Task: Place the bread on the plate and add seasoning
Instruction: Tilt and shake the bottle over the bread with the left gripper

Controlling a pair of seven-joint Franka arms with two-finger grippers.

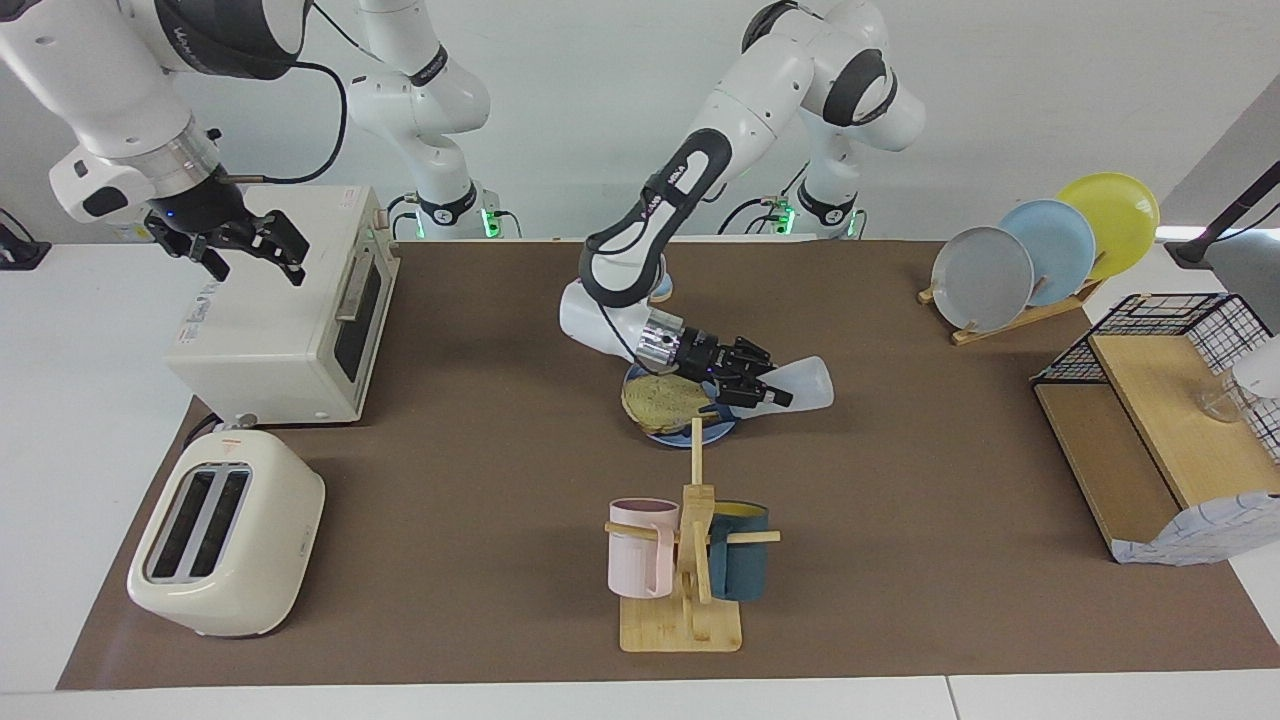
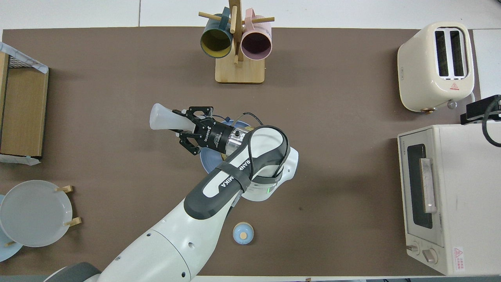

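The bread (image 1: 663, 399) lies on the blue plate (image 1: 700, 432) in the middle of the table. My left gripper (image 1: 765, 388) hangs just above the plate's edge toward the left arm's end, shut on the seasoning (image 1: 805, 380). The translucent bottle lies almost level, and its wide bottom sticks out past the plate. Its cap is hidden in the fingers. From overhead, the left gripper (image 2: 186, 127), the seasoning (image 2: 164, 122) and the arm cover most of the plate (image 2: 209, 161). My right gripper (image 1: 255, 262) waits open in the air above the toaster oven (image 1: 290, 330).
A cream toaster (image 1: 225, 545) sits farther from the robots than the oven. A mug rack (image 1: 690, 560) stands just past the plate. A plate rack (image 1: 1040, 255) and a wooden shelf (image 1: 1150, 440) fill the left arm's end. A small blue bell (image 2: 243, 233) sits near the robots.
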